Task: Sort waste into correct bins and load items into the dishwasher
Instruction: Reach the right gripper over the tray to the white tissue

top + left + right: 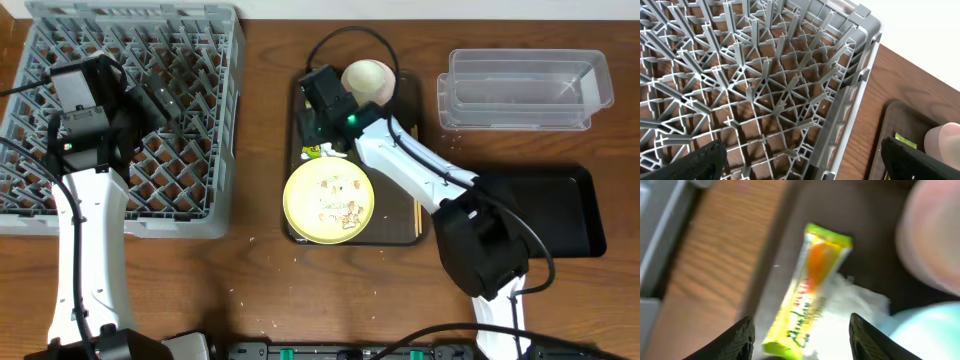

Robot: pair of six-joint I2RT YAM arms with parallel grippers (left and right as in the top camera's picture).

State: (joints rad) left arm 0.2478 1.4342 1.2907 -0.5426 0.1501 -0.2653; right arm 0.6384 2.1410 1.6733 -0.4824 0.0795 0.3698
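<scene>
Right claw [802,341] here, hanging straight over the snack wrapper [812,285]. The wrapper lies partly on the crumpled tissue [855,310], on the brown serving tray [297,120] near its rack-side edge, with the little white bowl [935,235] and the blue bowl [927,330] just beside it. From my wrist view its long axis runs away from me, a bit tilted, so my two fingers [737,340] sit either side of its near end, lined up across the narrow width. The claw is roughly half open, and as far as I can see it isn't touching or holding anything yet. I reckon the next bit is just dropping down and pinching without snagging the tissue too. My left claw [810,165] is spread wide and empty over the dish rack [790,90], well away, so this pick is mine.
</scene>
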